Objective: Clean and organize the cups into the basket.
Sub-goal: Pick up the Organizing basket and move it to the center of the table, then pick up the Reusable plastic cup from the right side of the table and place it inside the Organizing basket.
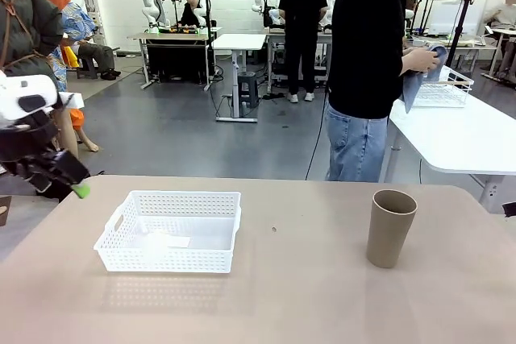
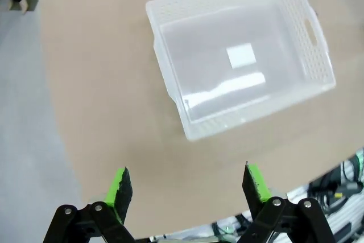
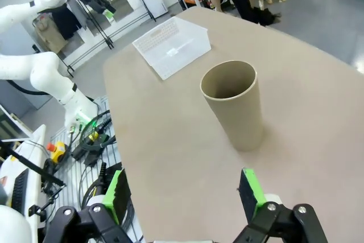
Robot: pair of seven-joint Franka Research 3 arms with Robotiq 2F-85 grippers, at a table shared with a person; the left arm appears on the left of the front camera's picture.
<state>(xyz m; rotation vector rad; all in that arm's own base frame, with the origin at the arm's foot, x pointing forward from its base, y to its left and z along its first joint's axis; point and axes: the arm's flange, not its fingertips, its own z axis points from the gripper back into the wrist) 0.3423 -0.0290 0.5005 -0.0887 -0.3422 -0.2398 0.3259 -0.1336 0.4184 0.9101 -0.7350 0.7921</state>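
a tan cup is standing upright on the right part of the worktop, mouth facing up, its long axis running vertically and its body narrowing toward the base. the basket is sitting left of centre, well apart from the cup, open side up, its long sides running left to right in the front view and a handle slot showing in its left short end. a white sticker is lying on the basket's floor; any print on it is too small to read.

the left hand is hanging above the worktop's left edge, looking down at the basket and sticker, its fingers spread wide with nothing between them. the right hand is also standing open and gripping nothing, pointing toward the cup, with the basket lying farther off.

a person is standing beyond the far edge, handling a grey-blue cloth.
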